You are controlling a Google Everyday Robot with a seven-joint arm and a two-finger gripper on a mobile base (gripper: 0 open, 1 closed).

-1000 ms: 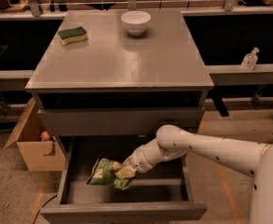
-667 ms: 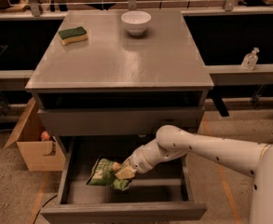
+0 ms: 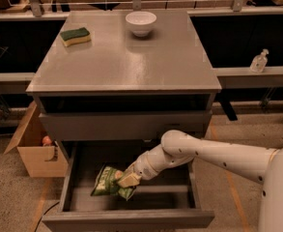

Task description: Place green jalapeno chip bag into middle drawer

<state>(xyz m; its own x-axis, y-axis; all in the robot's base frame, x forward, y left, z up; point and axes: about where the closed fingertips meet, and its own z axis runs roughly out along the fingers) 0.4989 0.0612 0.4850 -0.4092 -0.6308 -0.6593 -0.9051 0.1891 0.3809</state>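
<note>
The green jalapeno chip bag (image 3: 106,180) lies inside the open middle drawer (image 3: 131,218), towards its left side. The drawer is pulled out from the grey cabinet, below the shut upper drawer front (image 3: 126,125). My gripper (image 3: 127,181) reaches down into the drawer from the right on a white arm and sits at the bag's right edge, touching it.
On the cabinet top (image 3: 126,62) stand a white bowl (image 3: 141,22) at the back and a green-and-yellow sponge (image 3: 75,36) at the back left. A cardboard box (image 3: 35,149) stands on the floor to the left. A clear bottle (image 3: 259,61) sits on a ledge to the right.
</note>
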